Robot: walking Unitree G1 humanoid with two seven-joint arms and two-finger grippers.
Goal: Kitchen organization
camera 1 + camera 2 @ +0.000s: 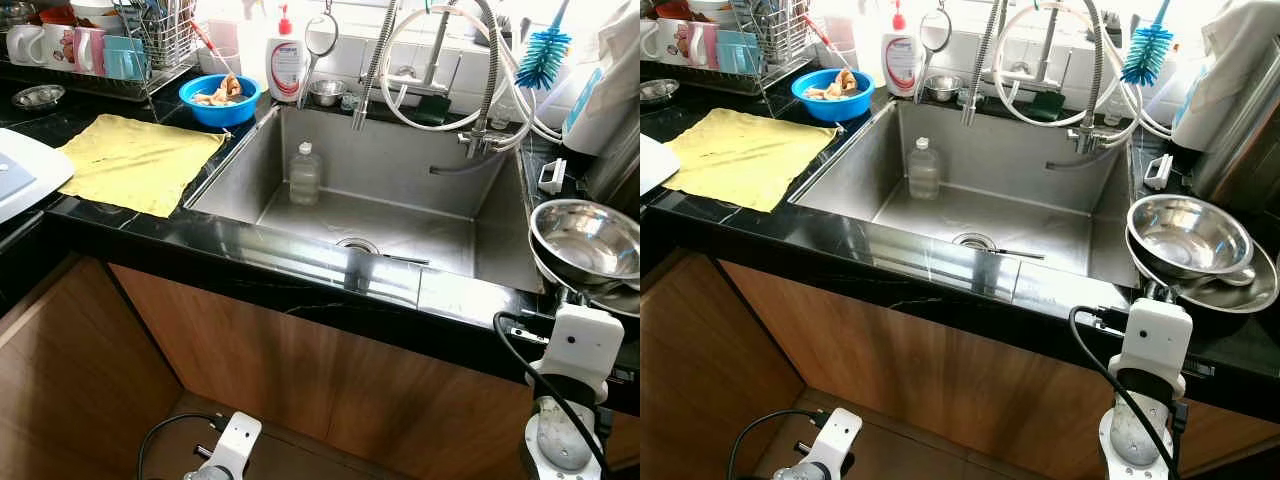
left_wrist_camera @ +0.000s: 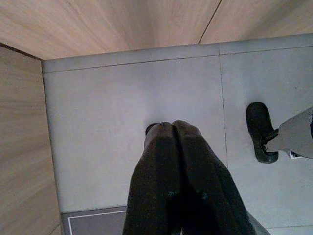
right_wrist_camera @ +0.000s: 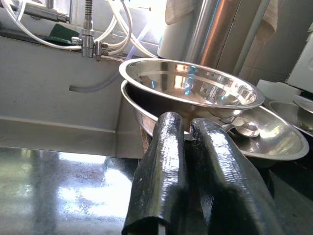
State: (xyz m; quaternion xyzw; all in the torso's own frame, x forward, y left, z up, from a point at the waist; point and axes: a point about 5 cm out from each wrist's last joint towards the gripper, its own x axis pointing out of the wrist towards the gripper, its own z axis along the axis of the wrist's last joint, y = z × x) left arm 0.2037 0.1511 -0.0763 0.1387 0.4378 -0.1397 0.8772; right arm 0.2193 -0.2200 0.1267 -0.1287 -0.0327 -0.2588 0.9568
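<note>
Right wrist: bowls (image 3: 188,90) touching end effector (image 3: 186,128)

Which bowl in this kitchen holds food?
The blue bowl left of the sink holds food; the stacked steel bowls on the right look empty.

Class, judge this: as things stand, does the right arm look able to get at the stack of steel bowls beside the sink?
Probably yes: the right gripper, fingers together, sits at the rim of the steel bowls with nothing between.
</note>
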